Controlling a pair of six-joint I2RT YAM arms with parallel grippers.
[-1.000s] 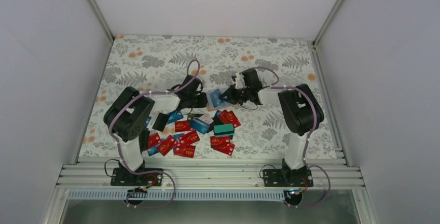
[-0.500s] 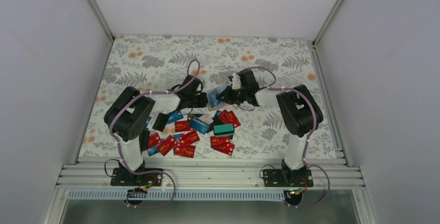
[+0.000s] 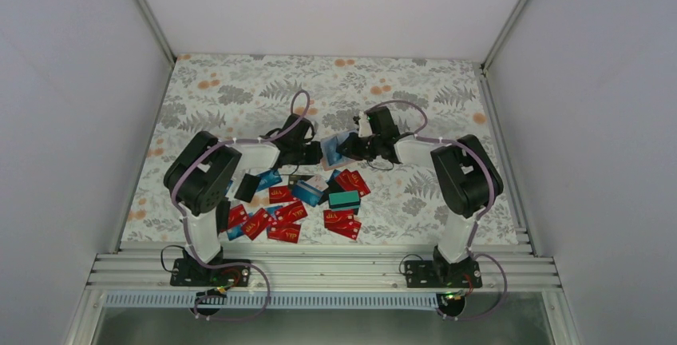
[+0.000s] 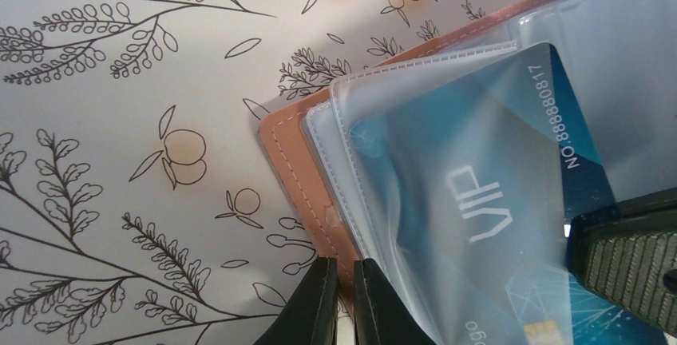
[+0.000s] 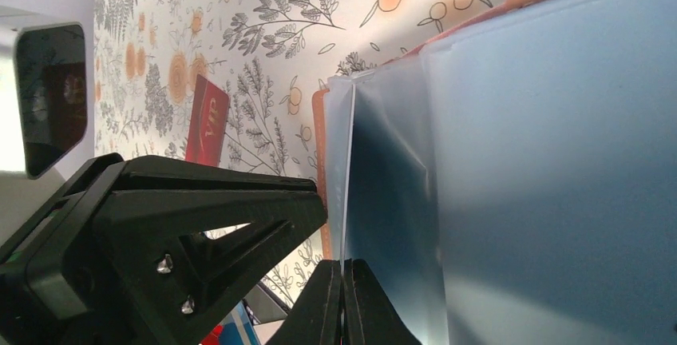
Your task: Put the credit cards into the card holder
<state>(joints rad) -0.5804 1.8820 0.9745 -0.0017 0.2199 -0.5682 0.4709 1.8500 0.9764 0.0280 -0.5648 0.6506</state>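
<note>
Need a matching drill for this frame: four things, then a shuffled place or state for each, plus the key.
Things
1. tan-brown leather-like folding card holder
2. blue plastic VIP card
3. teal rectangular card
4. red plastic cards

Places or states
A. spread flat towards the near edge of the floral table
B. pinched by the left gripper and the right gripper
C. among the holder's clear sleeves
D. lying at the right side of the loose pile

Pairs: 1-B, 2-C, 3-D, 4-A

Overhead looks down — both wrist views, seemingly close, share card holder (image 4: 294,161).
</note>
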